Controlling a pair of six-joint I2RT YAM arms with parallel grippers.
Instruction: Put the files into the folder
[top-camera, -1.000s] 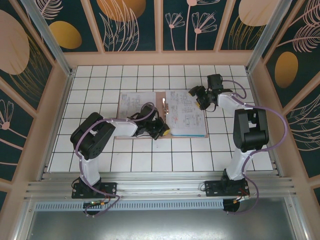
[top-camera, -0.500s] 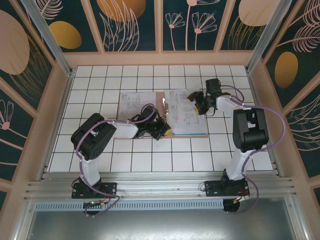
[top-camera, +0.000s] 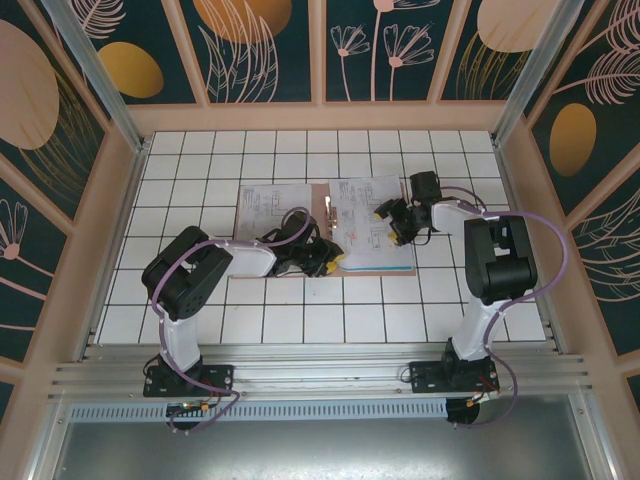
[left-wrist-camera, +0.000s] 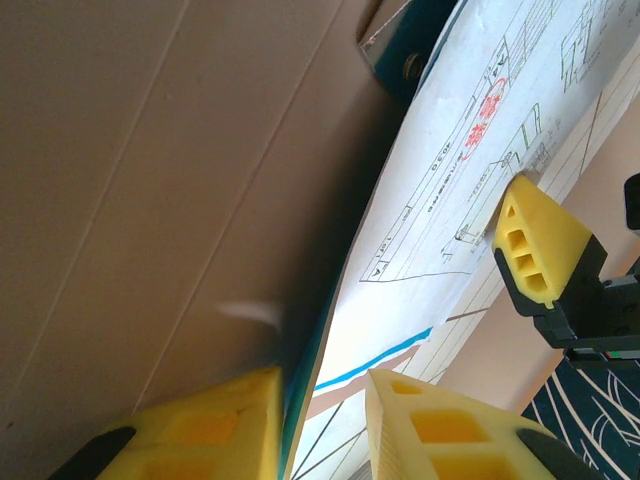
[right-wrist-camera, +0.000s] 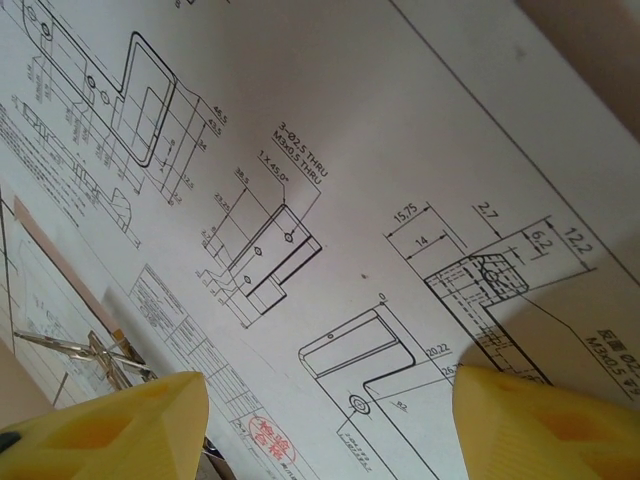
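Nearest to my bases, my left pincer (top-camera: 318, 262) sits low at the near end of the folder's (left-wrist-camera: 150, 180) spine. From its own camera I see its two yellow fingers a little way apart, with the thin edge of the teal sheet (left-wrist-camera: 330, 335) running into the gap. The gap looks wider than the sheet, so I judge that I am not pinching it, only straddling it.

The folder lies spread open and flat on the tiled table (top-camera: 300, 320). On its right half lie the printed sheets (top-camera: 360, 240), stacked on the teal sheet, whose edge peeks out along the near side. On the left half lies another printed sheet (top-camera: 268, 208). A metal clip (top-camera: 328, 207) sits at the spine, between the two halves.

Farther out, my right pincer (top-camera: 391, 215) hangs over the right-hand stack. Its fingers stand wide apart, with the line drawings plain to see between them. It has hold of nothing. Whether its tips touch the paper I cannot tell.

By my reckoning the job is mostly done: every sheet I can see rests on the folder, though the right-hand ones stick out a little past its far edge. What is left, I think, is to square the stack and fold the cover shut.
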